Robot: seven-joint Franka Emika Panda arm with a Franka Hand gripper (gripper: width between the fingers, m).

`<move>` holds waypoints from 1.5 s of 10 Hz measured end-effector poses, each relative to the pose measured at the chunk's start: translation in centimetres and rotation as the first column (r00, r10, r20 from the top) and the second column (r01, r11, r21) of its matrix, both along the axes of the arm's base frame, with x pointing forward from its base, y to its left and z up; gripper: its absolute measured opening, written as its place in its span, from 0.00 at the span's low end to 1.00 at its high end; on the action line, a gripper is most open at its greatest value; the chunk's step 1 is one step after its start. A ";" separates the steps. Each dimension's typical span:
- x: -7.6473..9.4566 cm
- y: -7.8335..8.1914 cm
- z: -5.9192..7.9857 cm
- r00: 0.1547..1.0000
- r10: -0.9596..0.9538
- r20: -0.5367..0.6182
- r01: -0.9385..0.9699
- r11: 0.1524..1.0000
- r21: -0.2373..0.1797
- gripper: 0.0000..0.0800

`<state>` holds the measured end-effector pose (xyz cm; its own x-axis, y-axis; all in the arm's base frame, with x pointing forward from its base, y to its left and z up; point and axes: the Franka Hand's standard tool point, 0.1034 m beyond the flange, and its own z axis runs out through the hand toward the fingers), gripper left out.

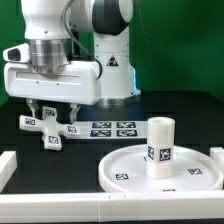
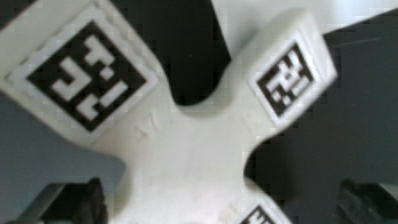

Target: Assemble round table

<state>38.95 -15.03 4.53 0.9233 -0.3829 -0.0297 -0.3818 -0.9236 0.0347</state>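
Note:
The white cross-shaped base piece (image 1: 50, 133) lies on the black table at the exterior view's left, its arms carrying black-white tags. It fills the wrist view (image 2: 178, 130). My gripper (image 1: 55, 115) hangs just above it, open, with one finger on each side of the base's middle (image 2: 217, 205) and a gap on both sides. The dark fingertips (image 2: 71, 200) do not touch it. The large rimmed round disc (image 1: 125, 170) lies at the front right. The short tagged cylinder leg (image 1: 160, 146) stands upright on it.
The marker board (image 1: 112, 128) lies flat behind the disc, near the arm's foot. A white rail (image 1: 90, 205) runs along the front edge, with a white block (image 1: 5, 165) at the front left. A green wall stands behind.

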 end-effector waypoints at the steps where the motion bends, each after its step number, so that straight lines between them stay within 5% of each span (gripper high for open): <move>1: 0.0 0.0 0.0 1.000 0.000 0.000 0.000 1.000 0.000 0.81; 15: -0.2 -0.2 -1.3 1.000 -0.004 -0.015 0.004 1.000 -0.013 0.81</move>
<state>38.72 -15.21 3.22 0.9214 -0.3868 -0.0386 -0.3847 -0.9216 0.0523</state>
